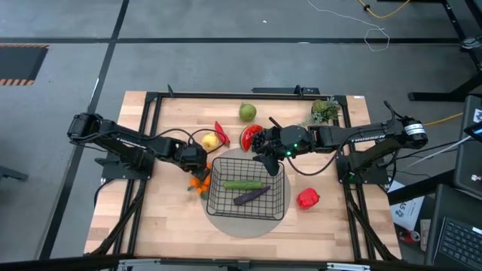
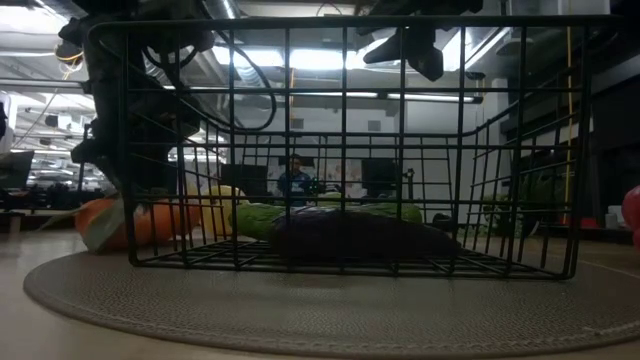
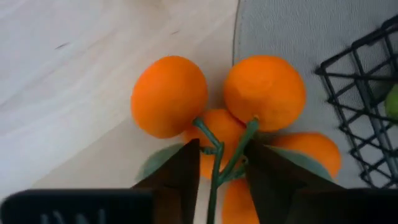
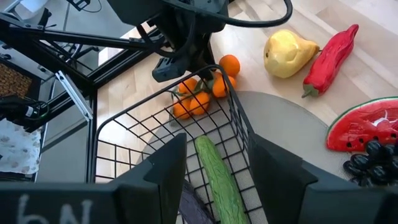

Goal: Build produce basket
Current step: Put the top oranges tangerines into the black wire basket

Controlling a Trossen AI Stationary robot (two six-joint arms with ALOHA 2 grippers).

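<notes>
Straddling the oranges' [image 3: 217, 118] green stem, left gripper [image 3: 219, 163] fingers are parted, left of the basket [image 1: 248, 188]; right gripper [image 4: 211, 163] open above it.

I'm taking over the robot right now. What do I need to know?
Left gripper: fingers either side of the oranges' stem, beside the basket; grip not confirmed.
Right gripper: open, empty, above the basket.
Done: cucumber and eggplant are in the basket.
Left: oranges, yellow pear, chili, green pear, watermelon slice, grapes, red pepper.
</notes>
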